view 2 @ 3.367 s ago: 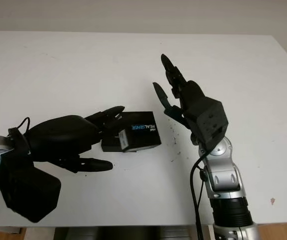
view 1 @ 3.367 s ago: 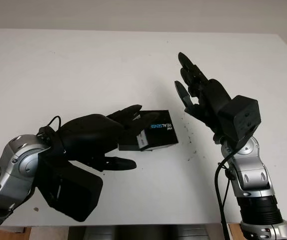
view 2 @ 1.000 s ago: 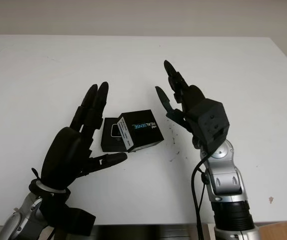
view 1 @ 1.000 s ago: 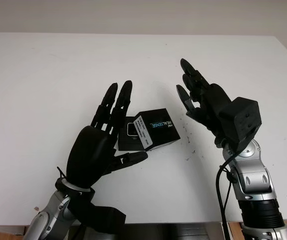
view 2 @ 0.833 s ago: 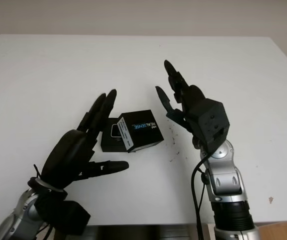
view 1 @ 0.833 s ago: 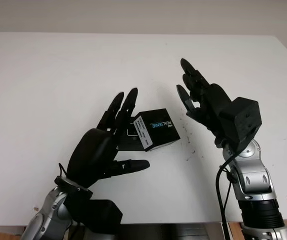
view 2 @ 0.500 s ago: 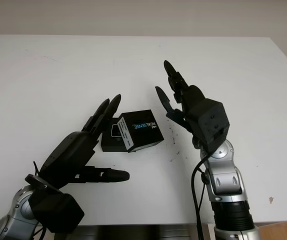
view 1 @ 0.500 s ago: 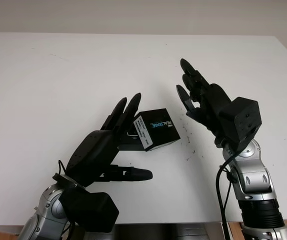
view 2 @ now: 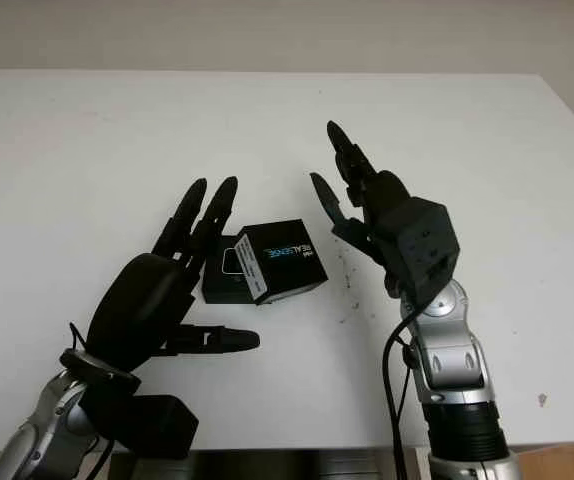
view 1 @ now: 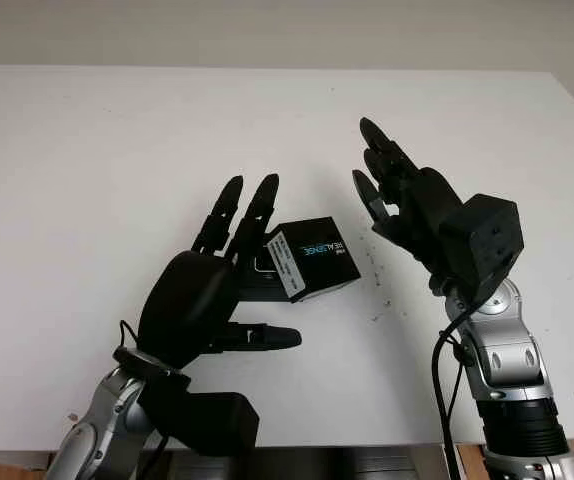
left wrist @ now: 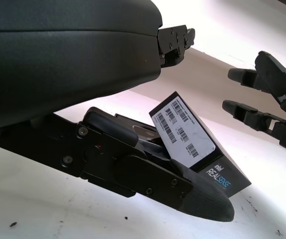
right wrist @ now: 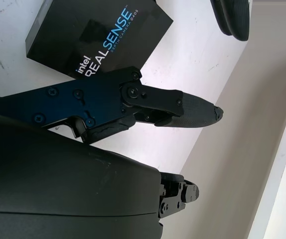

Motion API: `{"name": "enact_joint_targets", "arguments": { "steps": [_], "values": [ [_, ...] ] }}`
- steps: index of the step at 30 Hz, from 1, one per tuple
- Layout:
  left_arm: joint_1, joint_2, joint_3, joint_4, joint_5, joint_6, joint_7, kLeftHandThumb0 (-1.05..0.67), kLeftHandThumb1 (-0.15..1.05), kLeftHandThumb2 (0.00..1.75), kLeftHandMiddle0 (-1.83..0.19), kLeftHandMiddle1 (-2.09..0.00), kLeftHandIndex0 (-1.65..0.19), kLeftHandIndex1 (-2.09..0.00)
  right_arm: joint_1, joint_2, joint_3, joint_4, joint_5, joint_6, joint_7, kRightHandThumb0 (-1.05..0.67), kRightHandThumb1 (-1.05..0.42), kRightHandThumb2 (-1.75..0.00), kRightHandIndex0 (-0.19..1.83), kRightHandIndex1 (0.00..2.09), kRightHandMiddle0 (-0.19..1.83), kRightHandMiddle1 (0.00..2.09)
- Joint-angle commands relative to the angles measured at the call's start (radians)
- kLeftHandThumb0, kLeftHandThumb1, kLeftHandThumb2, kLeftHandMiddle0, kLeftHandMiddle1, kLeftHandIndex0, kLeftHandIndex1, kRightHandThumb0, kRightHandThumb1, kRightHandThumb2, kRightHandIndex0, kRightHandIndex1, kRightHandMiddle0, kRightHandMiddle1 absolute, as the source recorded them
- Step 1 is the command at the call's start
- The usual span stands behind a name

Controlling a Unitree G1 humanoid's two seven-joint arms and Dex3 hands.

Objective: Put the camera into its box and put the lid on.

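A black box base [view 2: 217, 287] lies at the middle of the white table [view 1: 107, 150]. A silver-edged camera [view 2: 232, 260] shows in the base's uncovered left part. The black lid [view 1: 317, 262], printed REALSENSE and carrying a barcode label [left wrist: 183, 132], sits askew and tilted over the base's right part. My left hand [view 1: 239, 240] is open just left of the box, fingers raised beside it and thumb [view 1: 267, 338] stretched along the table in front. Held up a short way right of the lid, my right hand [view 1: 377, 175] is open and apart from it.
Small dark specks [view 1: 377, 290] dot the table just right of the box. The table's front edge runs close below both forearms. Bare white surface spreads to the far side and to the left.
My left hand came off the box's left end, turned its fingers toward the box, then turned them partly back. The lid turned a little; the box base and my right hand stayed in place.
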Motion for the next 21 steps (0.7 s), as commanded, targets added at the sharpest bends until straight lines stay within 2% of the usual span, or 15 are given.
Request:
{"name": "enact_joint_targets", "arguments": {
  "steps": [1, 21],
  "values": [
    [-0.018, -0.010, -0.013, 0.011, 0.005, -0.006, 0.016, -0.92, 0.99, 0.05, 0.19, 0.00, 0.19, 0.00, -0.003, -0.003, 0.001, -0.007, 0.002, 0.001, -0.001, -0.64, -1.05, -0.56, 0.02, 0.05, 0.02, 0.05],
    [-0.069, -0.013, -0.045, 0.033, -0.040, -0.010, -0.022, -0.95, 0.98, 0.05, 0.19, 0.00, 0.19, 0.00, 0.000, 0.005, 0.000, -0.009, 0.006, -0.003, -0.003, -0.65, -1.05, -0.56, 0.01, 0.05, 0.02, 0.05]
  ]
}}
